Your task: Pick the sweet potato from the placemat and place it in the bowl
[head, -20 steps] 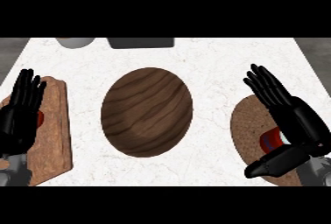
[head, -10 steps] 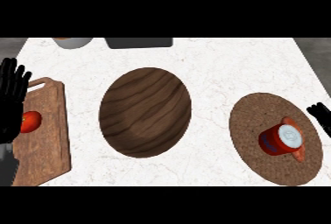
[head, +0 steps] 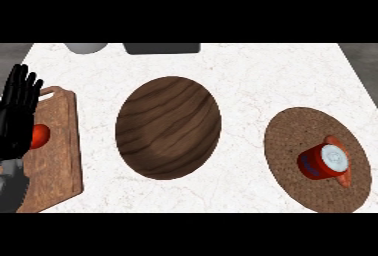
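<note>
The sweet potato [head: 325, 161] lies on the round placemat [head: 291, 150] at the bench's right, long axis slanting toward the lower right. My left hand [head: 18, 112] rests open far left; my right hand is out of view, though nearer. The bowl [head: 168, 126] sits between.

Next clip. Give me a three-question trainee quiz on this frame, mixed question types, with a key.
1. True or false: the wooden bowl already holds the orange item.
2. Multiple choice: where does the left hand show?
A. over the round placemat
B. at the view's left edge, over the wooden cutting board, fingers straight
C. inside the bowl
3. Fill in: the orange item behind the red can lies on the ____.

Key: 1. false, the bowl is empty. 2. B. 3. round placemat, right of the bowl. The right hand is out of view.
</note>
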